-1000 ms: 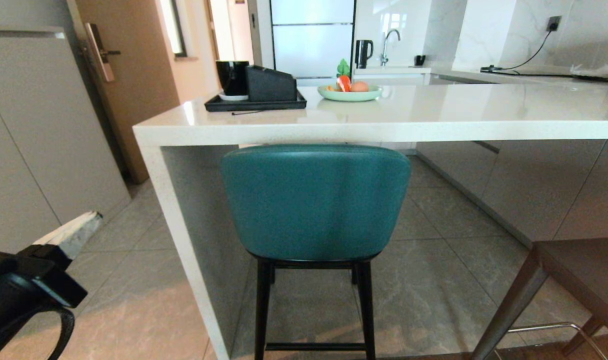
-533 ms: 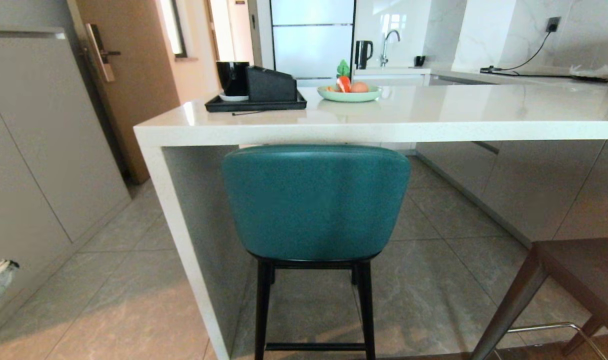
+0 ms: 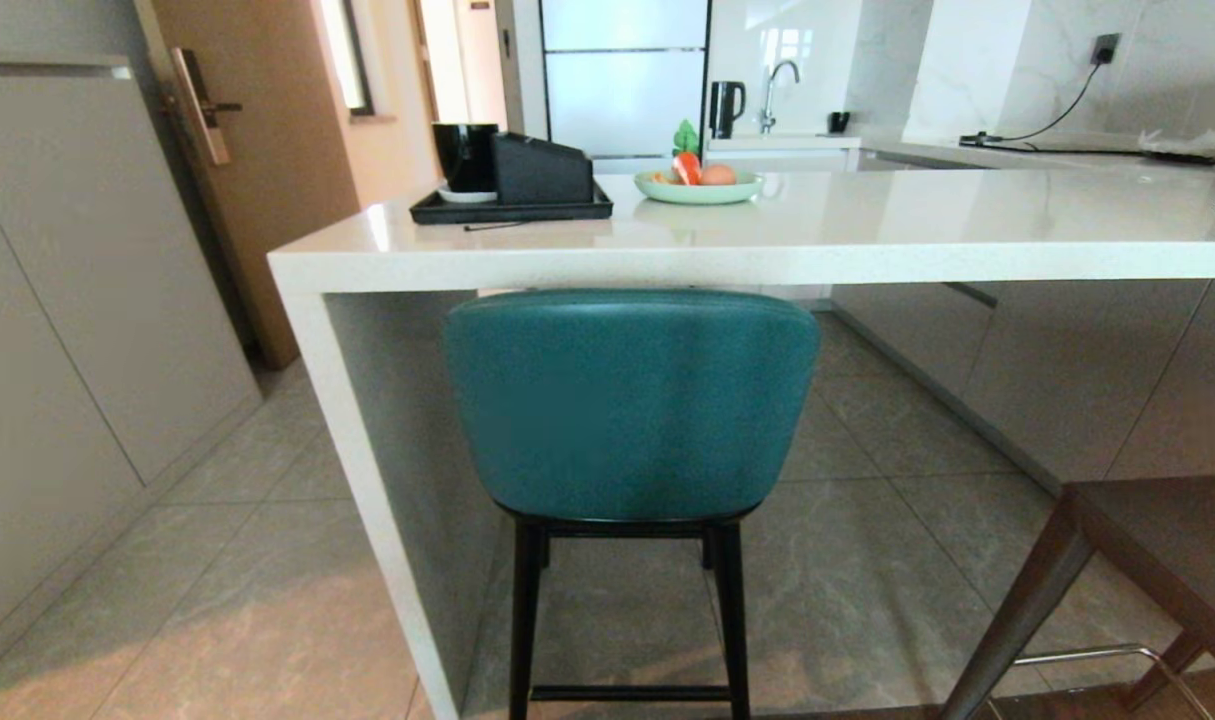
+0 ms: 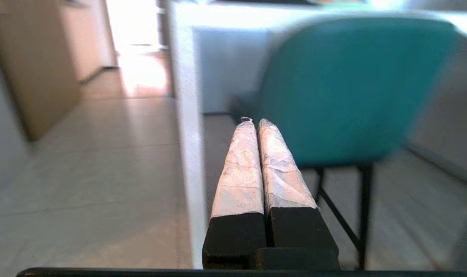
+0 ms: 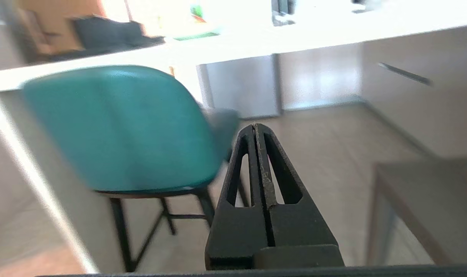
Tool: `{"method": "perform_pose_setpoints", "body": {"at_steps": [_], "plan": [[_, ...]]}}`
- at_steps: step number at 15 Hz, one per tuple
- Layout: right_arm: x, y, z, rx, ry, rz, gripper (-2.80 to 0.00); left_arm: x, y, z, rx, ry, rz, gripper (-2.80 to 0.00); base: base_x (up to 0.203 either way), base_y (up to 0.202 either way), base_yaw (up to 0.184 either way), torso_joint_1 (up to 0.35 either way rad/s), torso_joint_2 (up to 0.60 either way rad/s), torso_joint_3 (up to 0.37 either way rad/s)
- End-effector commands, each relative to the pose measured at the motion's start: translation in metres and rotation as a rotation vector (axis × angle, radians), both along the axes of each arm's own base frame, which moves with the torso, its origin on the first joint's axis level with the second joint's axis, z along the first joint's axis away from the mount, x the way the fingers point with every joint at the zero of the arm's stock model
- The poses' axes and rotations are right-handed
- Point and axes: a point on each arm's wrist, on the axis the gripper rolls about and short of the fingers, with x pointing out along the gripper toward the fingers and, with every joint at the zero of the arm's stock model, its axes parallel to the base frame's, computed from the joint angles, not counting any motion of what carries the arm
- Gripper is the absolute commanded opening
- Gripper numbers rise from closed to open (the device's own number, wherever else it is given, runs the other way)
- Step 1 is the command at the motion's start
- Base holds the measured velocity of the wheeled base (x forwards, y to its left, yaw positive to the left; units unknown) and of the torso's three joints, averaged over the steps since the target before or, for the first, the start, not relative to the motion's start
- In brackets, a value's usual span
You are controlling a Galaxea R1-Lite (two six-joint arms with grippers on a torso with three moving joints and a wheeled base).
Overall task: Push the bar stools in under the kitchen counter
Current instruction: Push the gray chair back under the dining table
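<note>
Both my claws, left claw and right claw, pinched closed on nothing and off the stools, teal stool tucked under the desk edge, brown stool out to my right, likely next.

Grey floor tiles, wooden door, daylight
</note>
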Motion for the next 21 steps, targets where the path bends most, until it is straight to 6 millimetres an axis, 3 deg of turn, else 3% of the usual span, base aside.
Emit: {"method": "perform_pose_setpoints", "body": {"at_steps": [1,4,7,10,13,16,21], "plan": [[-0.006,0.0,0.015,0.033,-0.042,0.035,-2.8,-0.021,-0.002,-0.014,0.018,0.0,-0.034,-2.8,0.0,0.0,0.0,0.0,0.0,0.0],[-0.017,0.002,0.018,0.022,-0.055,0.1,-2.8,-0.015,-0.002,-0.025,0.058,0.044,-0.026,-2.8,0.0,0.0,0.0,0.0,0.0,0.0],[-0.036,0.004,-0.001,0.001,0.003,0.162,-2.8,-0.002,0.001,-0.053,0.097,0.109,0.098,-2.8,0.0,0.0,0.0,0.0,0.0,0.0],[-0.05,0.006,-0.031,-0.045,0.081,0.184,-2.8,0.003,0.003,-0.066,0.119,0.157,0.19,-2.8,0.0,0.0,0.0,0.0,0.0,0.0],[-0.035,0.004,-0.054,-0.078,0.173,0.07,-2.8,0.003,0.003,-0.073,0.136,0.239,0.19,-2.8,0.0,0.0,0.0,0.0,0.0,0.0],[-0.022,0.004,-0.067,-0.197,0.141,0.053,-2.8,0.001,0.003,-0.074,0.146,0.269,0.191,-2.8,0.0,0.0,0.0,0.0,0.0,0.0],[-0.012,0.007,-0.083,-0.245,0.131,0.165,-2.8,0.001,0.003,-0.074,0.145,0.272,0.191,-2.8,0.0,0.0,0.0,0.0,0.0,0.0]]}}
